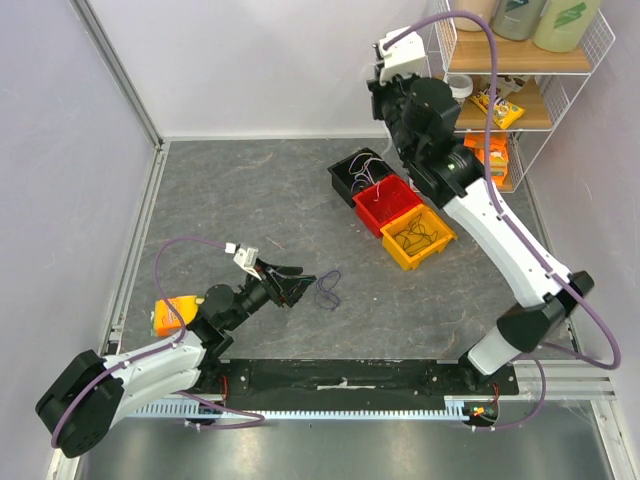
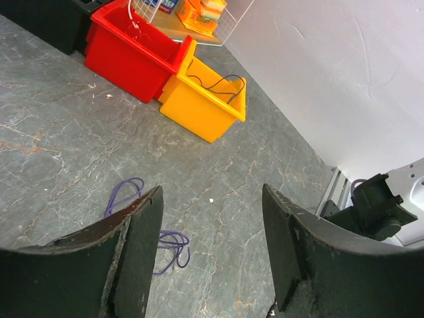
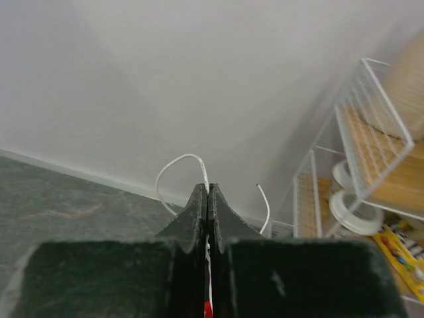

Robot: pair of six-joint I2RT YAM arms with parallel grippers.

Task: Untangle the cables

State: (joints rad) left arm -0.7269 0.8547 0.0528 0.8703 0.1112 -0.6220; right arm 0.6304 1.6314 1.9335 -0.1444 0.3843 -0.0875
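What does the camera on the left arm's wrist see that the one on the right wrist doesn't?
Only the left wrist view: the left gripper, jaws spread open above a purple cable lying loose on the table, plus a red bin and a yellow bin with a dark cable inside. Only the right wrist view: the right gripper shut on a white cable that loops up from between its fingers. Both: the grey table, the pale wall and the wire shelf.

A dark purple cable (image 1: 328, 289) lies in loose loops on the table (image 1: 250, 200). A white wire (image 3: 189, 156) arcs up, pinched in the closed right gripper (image 3: 207, 192), perhaps with a red strand (image 3: 207, 309). A dark cable (image 1: 415, 240) lies coiled in the yellow bin (image 1: 440, 222).
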